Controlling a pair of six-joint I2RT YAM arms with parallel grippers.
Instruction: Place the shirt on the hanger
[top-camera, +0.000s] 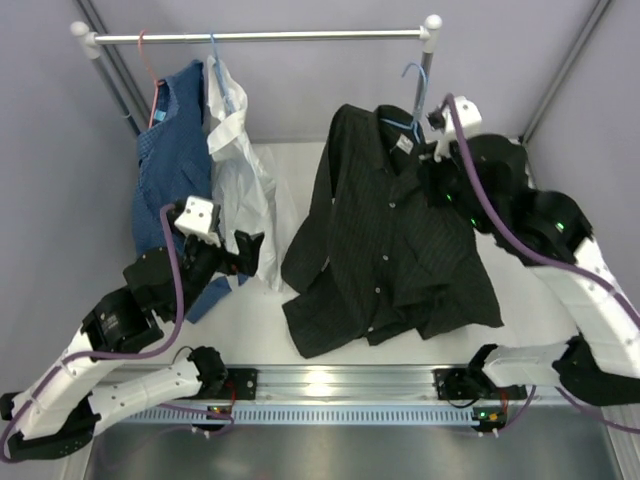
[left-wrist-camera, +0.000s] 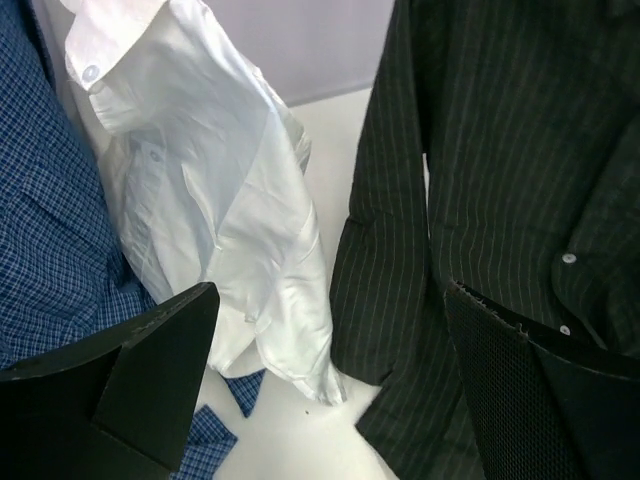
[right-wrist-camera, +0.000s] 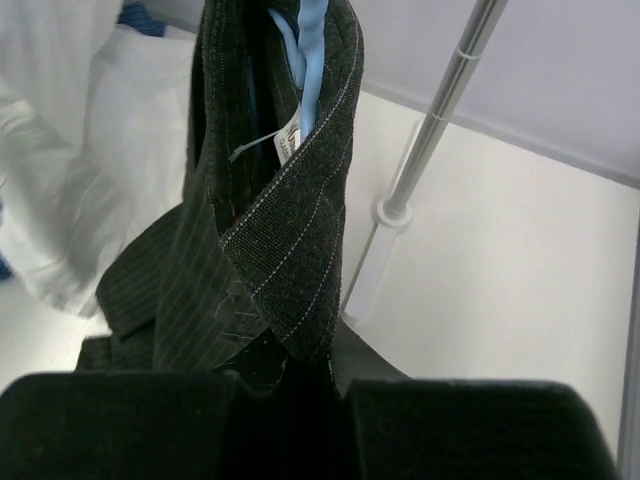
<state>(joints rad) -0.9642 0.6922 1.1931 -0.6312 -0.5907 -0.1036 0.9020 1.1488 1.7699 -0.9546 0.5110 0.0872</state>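
Observation:
The black pinstriped shirt (top-camera: 390, 240) is draped over the light-blue wire hanger (top-camera: 413, 100). Its hem and sleeves hang above the white table. The hanger's hook stands just below the rail, apart from it. My right gripper (top-camera: 436, 152) is shut on the shirt's collar (right-wrist-camera: 290, 260); the blue hanger (right-wrist-camera: 312, 60) shows inside the collar fold. My left gripper (top-camera: 246, 250) is open and empty, in front of the white shirt. In the left wrist view its fingers (left-wrist-camera: 160, 370) frame the white sleeve and the black shirt's edge (left-wrist-camera: 400, 270).
A blue patterned garment (top-camera: 170, 170) on an orange-red hanger and a white shirt (top-camera: 240, 160) on another blue hanger hang at the left of the rail (top-camera: 260, 36). The rail's right post (right-wrist-camera: 440, 110) stands close behind the collar. Grey walls enclose the table.

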